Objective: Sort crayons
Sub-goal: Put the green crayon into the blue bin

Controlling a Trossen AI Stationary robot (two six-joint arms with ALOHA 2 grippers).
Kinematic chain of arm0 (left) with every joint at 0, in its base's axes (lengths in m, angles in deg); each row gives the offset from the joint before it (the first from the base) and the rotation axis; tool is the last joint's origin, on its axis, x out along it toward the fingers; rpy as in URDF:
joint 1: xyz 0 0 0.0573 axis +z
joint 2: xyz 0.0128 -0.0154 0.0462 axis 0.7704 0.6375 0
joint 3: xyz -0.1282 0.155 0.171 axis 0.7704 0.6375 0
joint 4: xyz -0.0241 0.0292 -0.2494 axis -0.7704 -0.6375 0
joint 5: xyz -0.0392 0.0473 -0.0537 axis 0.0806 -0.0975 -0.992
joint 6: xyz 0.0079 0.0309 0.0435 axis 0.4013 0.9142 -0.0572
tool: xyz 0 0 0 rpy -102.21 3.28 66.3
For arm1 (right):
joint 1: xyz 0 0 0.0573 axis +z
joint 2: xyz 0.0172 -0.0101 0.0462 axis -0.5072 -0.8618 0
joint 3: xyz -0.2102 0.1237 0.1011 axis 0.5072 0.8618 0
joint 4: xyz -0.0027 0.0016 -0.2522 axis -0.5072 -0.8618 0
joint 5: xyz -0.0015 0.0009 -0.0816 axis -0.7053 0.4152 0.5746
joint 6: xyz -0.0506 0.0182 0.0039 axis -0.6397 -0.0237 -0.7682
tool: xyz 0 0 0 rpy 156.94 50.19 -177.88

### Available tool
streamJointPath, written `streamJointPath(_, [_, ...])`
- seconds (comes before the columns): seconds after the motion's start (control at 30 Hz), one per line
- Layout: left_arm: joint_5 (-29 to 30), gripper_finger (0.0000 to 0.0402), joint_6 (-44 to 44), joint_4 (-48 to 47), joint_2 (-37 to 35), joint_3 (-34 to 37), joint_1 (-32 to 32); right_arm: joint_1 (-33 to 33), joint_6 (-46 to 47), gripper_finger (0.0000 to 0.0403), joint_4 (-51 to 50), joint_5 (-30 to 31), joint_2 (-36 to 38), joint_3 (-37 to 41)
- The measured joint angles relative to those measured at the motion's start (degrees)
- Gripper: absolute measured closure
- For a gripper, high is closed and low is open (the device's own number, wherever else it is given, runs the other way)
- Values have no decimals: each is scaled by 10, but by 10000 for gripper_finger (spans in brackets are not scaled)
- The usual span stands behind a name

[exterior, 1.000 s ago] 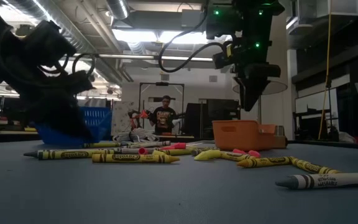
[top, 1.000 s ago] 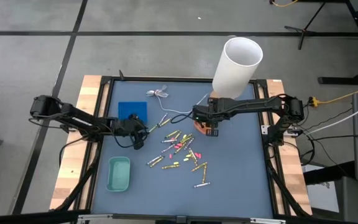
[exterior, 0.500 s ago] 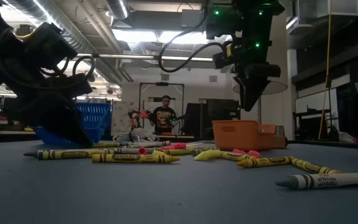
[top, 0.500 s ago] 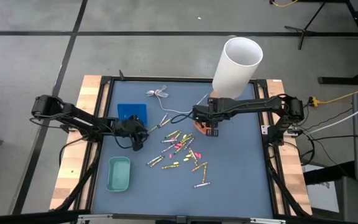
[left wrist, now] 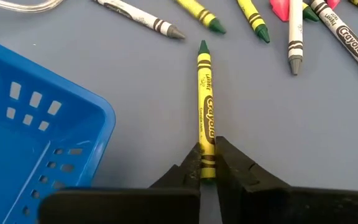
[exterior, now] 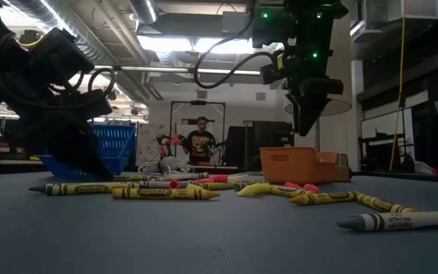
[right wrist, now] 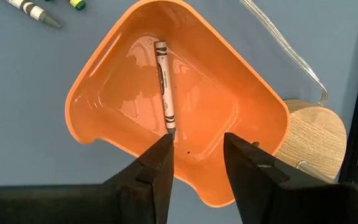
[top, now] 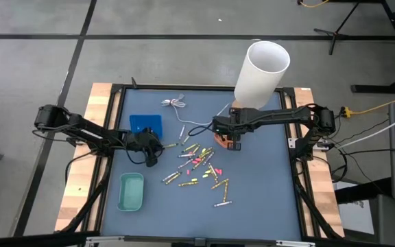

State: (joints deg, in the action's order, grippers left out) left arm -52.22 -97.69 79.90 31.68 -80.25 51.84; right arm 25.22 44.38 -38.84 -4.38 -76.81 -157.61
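While one grey crayon [right wrist: 164,87] lies in the orange plastic tray [right wrist: 104,81] under the spread right gripper [right wrist: 196,163], a yellow paper-wrapped crayon [left wrist: 205,118] is pinched by the left gripper [left wrist: 207,167] at three o'clock of the blue slotted basket [left wrist: 36,137].

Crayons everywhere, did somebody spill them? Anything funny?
The crayons lie loose, pointing every way, mid-table. Only one grey crayon sits in the orange tray. The left gripper pinches a yellow crayon beside the blue basket.
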Motion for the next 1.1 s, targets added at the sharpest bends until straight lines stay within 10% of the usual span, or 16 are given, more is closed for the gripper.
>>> streamJointPath(1.1, [21,394,53,4,-150,1,2,0,0,265,0,0,0,0])
